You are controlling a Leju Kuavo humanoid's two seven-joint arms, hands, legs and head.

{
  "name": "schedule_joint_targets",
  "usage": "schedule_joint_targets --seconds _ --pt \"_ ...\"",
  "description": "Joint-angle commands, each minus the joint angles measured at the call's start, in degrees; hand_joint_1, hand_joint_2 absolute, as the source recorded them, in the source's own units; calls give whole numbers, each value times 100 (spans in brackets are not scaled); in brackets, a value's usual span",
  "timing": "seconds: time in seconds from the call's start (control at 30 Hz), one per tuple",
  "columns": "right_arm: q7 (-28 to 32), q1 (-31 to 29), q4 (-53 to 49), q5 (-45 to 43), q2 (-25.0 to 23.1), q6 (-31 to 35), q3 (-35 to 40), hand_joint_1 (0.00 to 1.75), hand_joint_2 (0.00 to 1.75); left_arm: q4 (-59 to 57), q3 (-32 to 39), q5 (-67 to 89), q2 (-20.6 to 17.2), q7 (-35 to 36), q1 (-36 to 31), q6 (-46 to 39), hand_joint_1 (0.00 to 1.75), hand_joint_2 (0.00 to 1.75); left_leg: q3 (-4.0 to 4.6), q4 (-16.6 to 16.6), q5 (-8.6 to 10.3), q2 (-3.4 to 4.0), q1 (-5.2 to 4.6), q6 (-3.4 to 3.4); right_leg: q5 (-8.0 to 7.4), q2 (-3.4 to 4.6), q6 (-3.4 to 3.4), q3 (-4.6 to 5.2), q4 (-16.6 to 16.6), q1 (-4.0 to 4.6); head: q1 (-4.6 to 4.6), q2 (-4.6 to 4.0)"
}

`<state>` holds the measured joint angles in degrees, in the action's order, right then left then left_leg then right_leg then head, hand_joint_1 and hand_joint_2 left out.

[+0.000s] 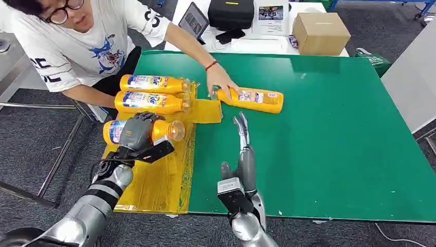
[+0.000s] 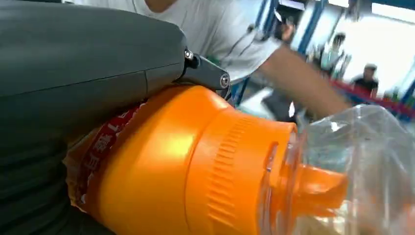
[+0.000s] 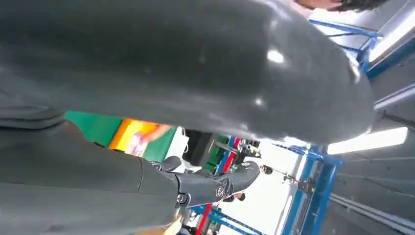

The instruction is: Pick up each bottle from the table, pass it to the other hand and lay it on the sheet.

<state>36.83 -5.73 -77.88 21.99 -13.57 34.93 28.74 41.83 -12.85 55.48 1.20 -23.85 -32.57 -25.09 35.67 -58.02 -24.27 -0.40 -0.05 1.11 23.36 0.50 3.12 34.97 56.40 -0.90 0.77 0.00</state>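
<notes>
Left robot hand clamped on bottle over sheet, 9 o'clock on worktop. I'd lower it level before letting go. Right robot hand empty, fingers straight.

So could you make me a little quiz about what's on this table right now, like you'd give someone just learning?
1. How many orange bottles lie on the yellow sheet untouched by any hand?
2. True or false: the right robot hand holds a bottle.
3. Who touches the bottle on the green table? A) the left robot hand B) the right robot hand C) a person's hand

Key
1. Two: the far bottle and the middle bottle.
2. False: it is open and holds nothing. The left robot hand grips the near bottle over the sheet.
3. C: the person's hand rests on the neck end of the table bottle.
</notes>
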Motion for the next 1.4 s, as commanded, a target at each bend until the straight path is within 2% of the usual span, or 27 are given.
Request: schedule_joint_targets --seconds 0.03,0.07,0.17,0.27,0.3,0.5,0.57,0.6,0.8,0.83,0.87,0.93,1.17,1.2,1.27,1.4 --pt "59 -185 187 -136 141 -226 -124 0 0 -1159 -467 157 -479 -111 -569 328 175 175 -11 0 -4 3 6 -4 2 0 -6 -12 -4 6 0 0" --pt "65 -194 211 -146 131 -251 -111 0 0 -1151 -424 106 -483 -152 -576 374 175 175 -44 -7 -21 8 19 -10 13 -1 -18 -49 -6 21 0 0" --pt "69 -197 219 -156 124 -269 -106 0 0 -1142 -426 114 -504 -172 -592 400 175 175 -7 0 -3 0 6 -4 1 -2 -6 -10 -5 6 -2 0" --pt "69 -197 219 -156 124 -269 -106 0 0 -1142 -426 114 -504 -172 -592 400 175 175 -5 1 -3 -4 5 -4 0 -2 -6 -10 -5 6 0 0" --pt "69 -197 219 -156 124 -269 -106 0 0 -1142 -426 114 -504 -172 -592 400 175 175 -33 -5 -15 1 18 -10 8 -3 -16 -42 -8 19 2 0" --pt "69 -197 219 -156 124 -269 -106 0 0 -1142 -426 114 -504 -172 -592 400 175 175 -9 1 -4 -5 7 -5 3 -4 -7 -14 -6 7 0 0" --pt "74 -198 217 -174 128 -288 -108 0 0 -1143 -473 161 -514 -186 -599 433 175 175 -34 -4 -17 -2 16 -9 12 -5 -15 -43 -7 18 0 0" --pt "82 -191 219 -198 120 -321 -119 0 0 -1105 -442 129 -521 -187 -592 486 175 175 -11 0 -5 -5 7 -5 4 -4 -7 -16 -4 7 0 0" --pt "175 -128 486 -360 80 -537 -139 0 0 -801 -531 -29 -701 -618 -320 963 175 175 -16 3 -6 2 8 -5 2 3 -8 -20 -8 8 0 0" --pt "212 -142 584 -416 53 -604 -178 0 0 -732 -601 -79 -739 -736 -236 1138 150 175 -28 2 -11 5 11 -7 5 4 -11 -33 -10 12 0 0" --pt "261 -141 597 -408 45 -590 -199 0 0 -717 -696 -21 -766 -777 -214 1175 49 175 -34 6 -12 7 11 -8 5 5 -12 -38 -12 13 -2 0" --pt "277 -142 625 -405 32 -599 -218 0 0 -718 -799 35 -778 -774 -196 1201 2 175 -35 6 -12 6 11 -7 5 4 -12 -40 -14 12 0 0" --pt "281 -153 769 -421 -42 -738 -294 0 0 -564 -1049 -420 -834 -877 -136 1908 0 175 -16 2 -7 -4 9 -5 4 -3 -9 -22 -7 9 0 0" --pt "281 -155 788 -419 -50 -742 -300 0 0 -540 -1046 -485 -845 -888 -120 1956 0 175 -44 -3 -21 1 20 -11 14 -4 -19 -54 -10 22 2 0" --pt "282 -154 795 -419 -50 -743 -300 0 0 -537 -1047 -492 -852 -891 -112 1964 0 175 -18 4 -6 -2 8 -6 2 1 -9 -24 -9 8 0 0" --pt "282 -163 836 -431 -60 -789 -323 0 0 -439 -1078 -701 -894 -909 -54 2144 0 175 -24 4 -7 -4 8 -7 5 -3 -11 -31 -8 9 0 0"
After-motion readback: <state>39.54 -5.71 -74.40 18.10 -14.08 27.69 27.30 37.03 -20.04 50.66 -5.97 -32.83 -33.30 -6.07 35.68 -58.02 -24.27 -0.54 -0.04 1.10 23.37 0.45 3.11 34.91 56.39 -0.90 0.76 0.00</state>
